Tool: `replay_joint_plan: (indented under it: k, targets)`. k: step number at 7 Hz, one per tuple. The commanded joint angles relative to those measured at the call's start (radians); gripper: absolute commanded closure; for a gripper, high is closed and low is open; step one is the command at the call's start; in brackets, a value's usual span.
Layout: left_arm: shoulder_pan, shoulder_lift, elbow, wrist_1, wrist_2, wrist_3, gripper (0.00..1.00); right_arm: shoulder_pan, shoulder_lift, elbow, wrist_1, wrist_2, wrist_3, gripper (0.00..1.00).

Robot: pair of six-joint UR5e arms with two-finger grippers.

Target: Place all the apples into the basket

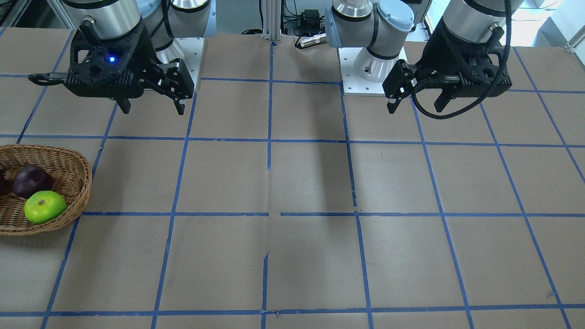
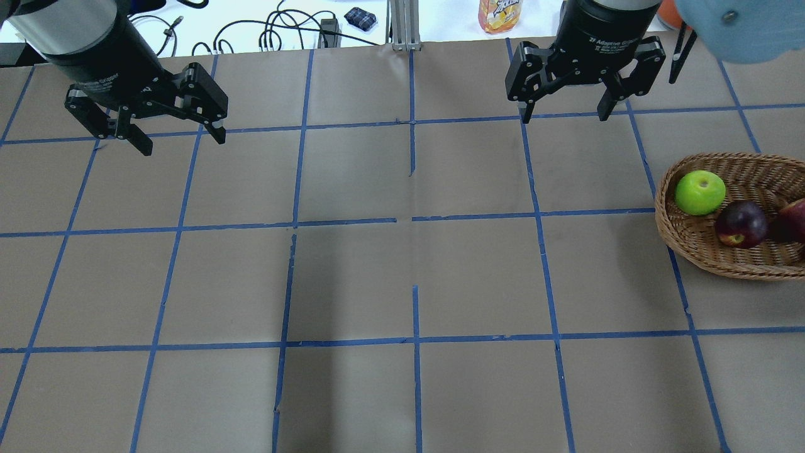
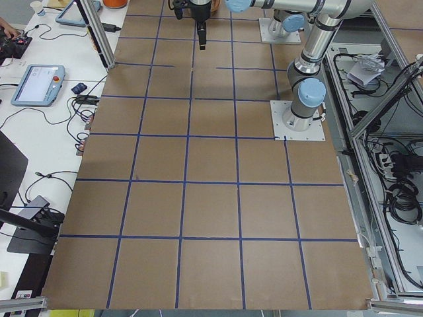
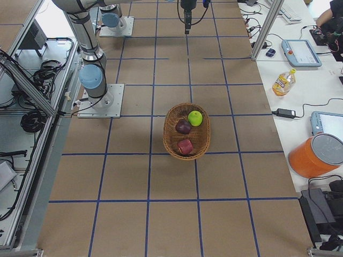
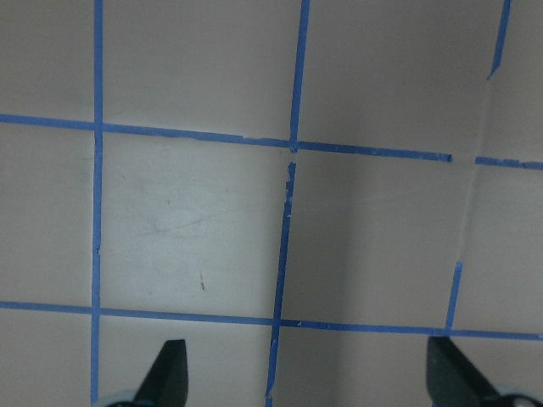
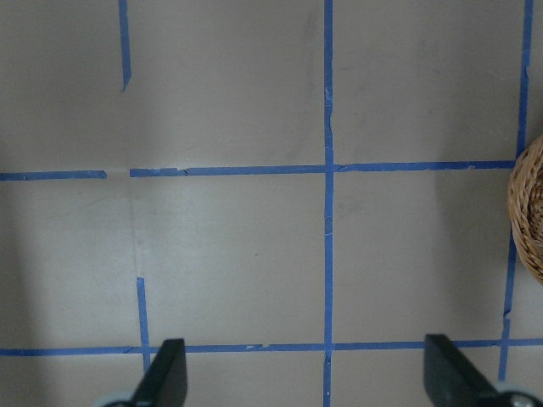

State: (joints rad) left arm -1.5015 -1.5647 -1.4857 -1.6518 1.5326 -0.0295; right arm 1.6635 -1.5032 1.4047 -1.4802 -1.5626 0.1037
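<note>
The wicker basket [image 2: 692,245] sits at the top view's right edge, and also shows in the front view [image 1: 77,201] and the right side view [image 4: 170,144]. All three apples lie in it: yellow-green [image 2: 700,192], dark maroon [image 2: 741,223] and red [image 2: 793,220], cut by the frame edge. My right gripper [image 2: 566,117] is open and empty, raised above the table, left of and beyond the basket. Its wrist view shows only the basket's rim [image 6: 528,212]. My left gripper [image 2: 183,145] is open and empty, raised at the far left, over bare table.
Brown table paper with a blue tape grid [image 2: 412,220]. A drink bottle [image 2: 500,14] and cables lie on the white bench beyond the table. An orange bucket [image 4: 316,155] and a teach pendant [image 4: 301,52] stand beside the table.
</note>
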Motion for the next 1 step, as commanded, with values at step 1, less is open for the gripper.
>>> replay_joint_plan:
  k: [1]
  targets:
    - [-0.005, -0.002, -0.002, 0.005, 0.030, 0.000, 0.00, -0.001, 0.000, -0.001, -0.002, 0.001, -0.001, 0.02]
